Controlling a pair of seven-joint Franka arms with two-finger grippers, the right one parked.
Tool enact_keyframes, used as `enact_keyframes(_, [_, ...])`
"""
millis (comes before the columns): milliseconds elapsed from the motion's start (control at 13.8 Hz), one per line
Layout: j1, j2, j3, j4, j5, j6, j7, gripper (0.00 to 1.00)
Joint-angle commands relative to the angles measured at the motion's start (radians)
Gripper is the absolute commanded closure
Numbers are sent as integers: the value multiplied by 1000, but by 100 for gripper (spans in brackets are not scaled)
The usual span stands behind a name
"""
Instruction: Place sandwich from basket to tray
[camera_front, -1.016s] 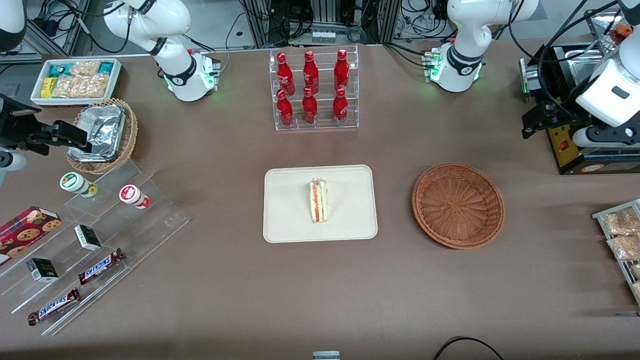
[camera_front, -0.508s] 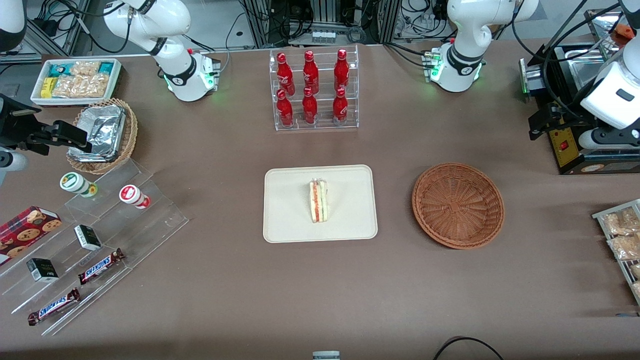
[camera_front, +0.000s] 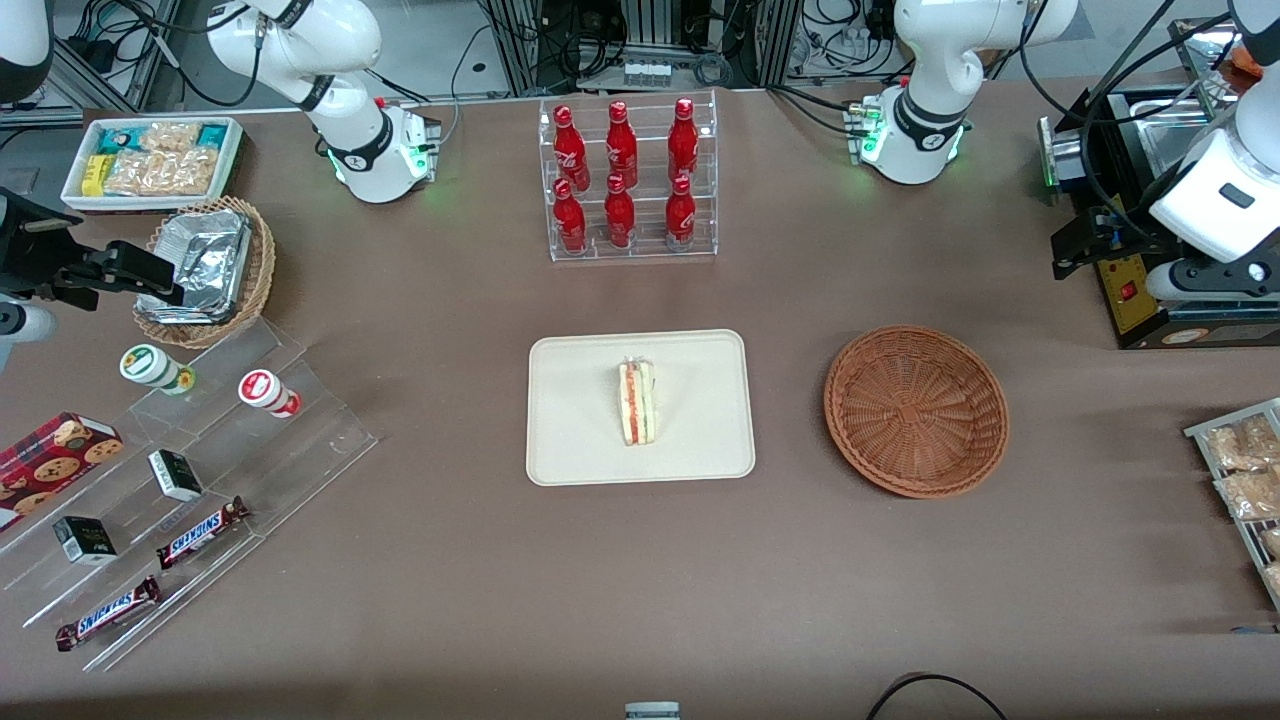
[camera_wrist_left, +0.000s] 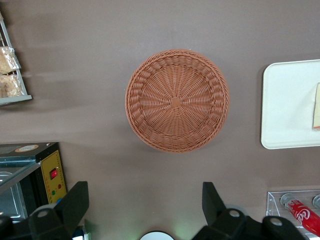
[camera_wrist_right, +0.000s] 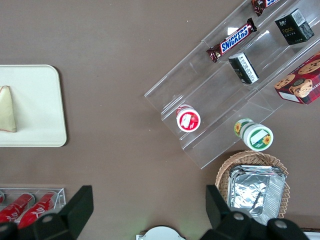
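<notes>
Showing what the front view cannot, the left wrist view has the gripper (camera_wrist_left: 145, 210) spread, holding nothing, off to the side of the round woven basket (camera_wrist_left: 177, 100); the wedge sandwich (camera_front: 636, 402) lies mid-tray (camera_front: 580, 440).

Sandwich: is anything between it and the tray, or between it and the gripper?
Nothing stands in the way. The sandwich already lies on the tray; the basket holds nothing. The gripper hangs open and high toward the working arm's end of the table, with only bare table and the basket between.

The sandwich (camera_front: 637, 403) lies on the tray (camera_front: 580, 440). The basket (camera_front: 916, 410) sits beside it, toward the working arm's end, where the gripper (camera_wrist_left: 145, 210) apparently hangs spread, high above the table.
</notes>
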Motion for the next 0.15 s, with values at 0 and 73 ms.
enact_keyframes(0, [-23,-21,29,-17,3,-17,22,0])
enact_keyframes(73, [-23,-21,32,-15,-3,-17,22,0])
